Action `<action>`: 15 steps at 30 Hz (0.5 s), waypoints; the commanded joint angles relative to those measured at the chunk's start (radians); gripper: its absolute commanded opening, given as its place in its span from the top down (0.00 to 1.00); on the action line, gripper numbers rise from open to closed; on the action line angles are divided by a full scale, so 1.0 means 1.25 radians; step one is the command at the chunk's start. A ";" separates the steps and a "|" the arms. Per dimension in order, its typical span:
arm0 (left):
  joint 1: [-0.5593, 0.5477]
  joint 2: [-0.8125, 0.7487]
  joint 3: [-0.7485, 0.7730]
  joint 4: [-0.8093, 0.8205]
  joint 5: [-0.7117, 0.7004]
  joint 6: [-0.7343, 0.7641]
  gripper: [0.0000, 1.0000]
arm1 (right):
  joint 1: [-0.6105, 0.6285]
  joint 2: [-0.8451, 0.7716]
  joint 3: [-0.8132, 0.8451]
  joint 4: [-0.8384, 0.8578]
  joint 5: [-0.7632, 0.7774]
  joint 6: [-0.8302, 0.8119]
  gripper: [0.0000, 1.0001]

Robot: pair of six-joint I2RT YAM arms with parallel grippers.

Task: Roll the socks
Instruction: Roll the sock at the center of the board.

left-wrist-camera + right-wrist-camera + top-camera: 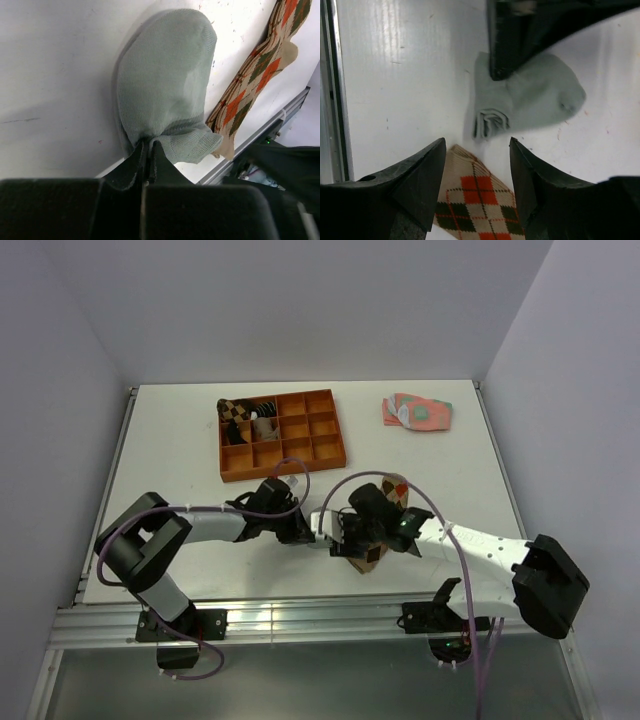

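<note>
Grey sock (165, 85) between left fingers (134, 162); argyle sock (477, 200) below right fingers (415, 175).

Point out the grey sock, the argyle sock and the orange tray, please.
grey sock (165, 85), left wrist view, middle of its body.
argyle sock (477, 192), right wrist view, on an orange diamond.
orange tray (285, 469), top view, its near wall.

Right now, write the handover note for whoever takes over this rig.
Left gripper: shut on the grey sock, pinching its cuff.
Right gripper: open, above one end of the argyle sock, holding nothing.
Things: both socks lie beside each other on the table, near its front edge.
Done: the grey cuff is bunched, no finished roll.
Left: roll both socks.
</note>
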 commanded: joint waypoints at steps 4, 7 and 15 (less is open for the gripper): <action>0.008 0.060 0.006 -0.142 0.029 0.028 1.00 | 0.099 0.038 -0.039 0.159 0.166 -0.061 0.39; 0.008 0.060 0.007 -0.140 0.031 0.027 1.00 | 0.124 0.059 -0.045 0.193 0.200 -0.070 0.38; 0.015 0.063 0.007 -0.136 0.041 0.033 1.00 | 0.161 0.103 -0.041 0.207 0.219 -0.082 0.41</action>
